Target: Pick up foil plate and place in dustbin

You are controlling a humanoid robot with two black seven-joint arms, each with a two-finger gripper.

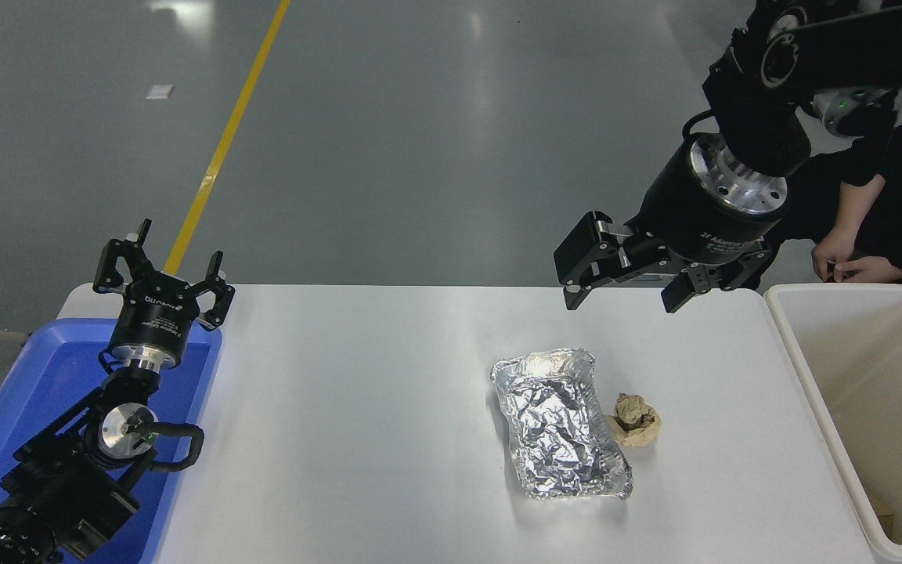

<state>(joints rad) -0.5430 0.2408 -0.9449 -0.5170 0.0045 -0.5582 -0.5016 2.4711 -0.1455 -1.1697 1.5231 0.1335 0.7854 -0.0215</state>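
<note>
Silver and crinkled, the rectangular aluminium-foil plate point(561, 424) lies flat on the white worktop point(357, 407), rounded corners and raised rim showing, its wrinkly floor catching bright glare at the far end and going dark in the creases. The right black hand point(619, 298) hangs in the air beyond the plate, above the worktop's far edge, released, fingers spread wide and pointing down, gripping nothing and well clear of the foil. Below that hand and just to its right, a small tan crumpled paper wad point(634, 420) sits right beside the plate's long edge. Further to the hand's right stands the large cream-white rectangular plastic dustbin point(803, 368), deep smooth walls and thick rim. A person's hands point(850, 262) are visible just behind it. Far off to the left, the left black hand point(165, 276) is parked over a bright blue shallow tray point(36, 376), fingers also spread.
</note>
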